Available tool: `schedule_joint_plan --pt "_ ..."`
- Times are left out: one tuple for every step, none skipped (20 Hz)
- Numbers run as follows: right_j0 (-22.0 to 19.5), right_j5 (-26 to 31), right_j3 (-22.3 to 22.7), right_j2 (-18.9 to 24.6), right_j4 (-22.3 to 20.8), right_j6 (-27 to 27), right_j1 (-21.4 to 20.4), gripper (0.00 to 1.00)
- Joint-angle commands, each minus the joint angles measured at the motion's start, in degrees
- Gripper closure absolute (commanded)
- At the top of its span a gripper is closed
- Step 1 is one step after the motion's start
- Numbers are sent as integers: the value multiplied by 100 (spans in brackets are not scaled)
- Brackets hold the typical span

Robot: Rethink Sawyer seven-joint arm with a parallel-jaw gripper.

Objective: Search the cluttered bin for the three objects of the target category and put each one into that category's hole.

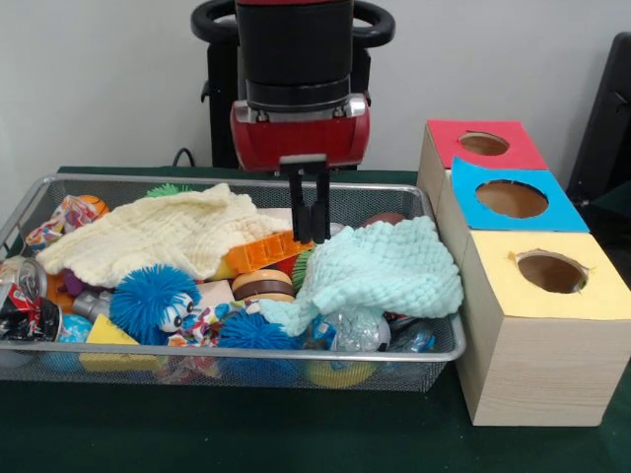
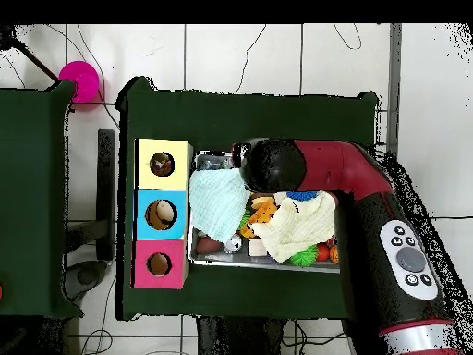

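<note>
My black two-fingered claw point(image 1: 314, 235), fingers together and holding nothing, hangs above the silver wire-mesh bin point(image 1: 39, 347), beside the rumpled mint-green knitted cloth point(image 1: 380, 271).

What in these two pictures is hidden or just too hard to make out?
- Under the cream cloth and mint cloth: whatever toys they cover, both views.
- Claw: overhead, the arm hides it; in front, its dark tips sit together, so it is shut.
- Box holes, red, blue, yellow: the insides are too dark and small to read.
- Crushed can: cut by the front view's edge.
</note>
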Motion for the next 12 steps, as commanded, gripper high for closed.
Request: schedule_joint_plan --pt "-269 386 349 -384 -219 -108 -225 100" --pt "-326 421 313 -381 -243 -198 -198 100" --pt "-387 438 260 -365 -266 -296 -161 100" --pt "-453 425 209 -347 -293 -378 -119 100" --pt "-519 412 158 -329 -319 -461 -77 100" --pt "-592 382 110 -301 -354 -558 -24 100" --pt "-670 344 85 -276 -374 -626 34 100" --pt "-746 303 52 -244 -402 -700 89 100" --pt "-817 285 19 -223 -429 -760 138 100" --pt "-891 285 -19 -192 -449 -831 182 100" --pt "-964 286 -56 -162 -469 -901 226 100" --pt "-1030 297 -102 -136 -490 -973 276 100"
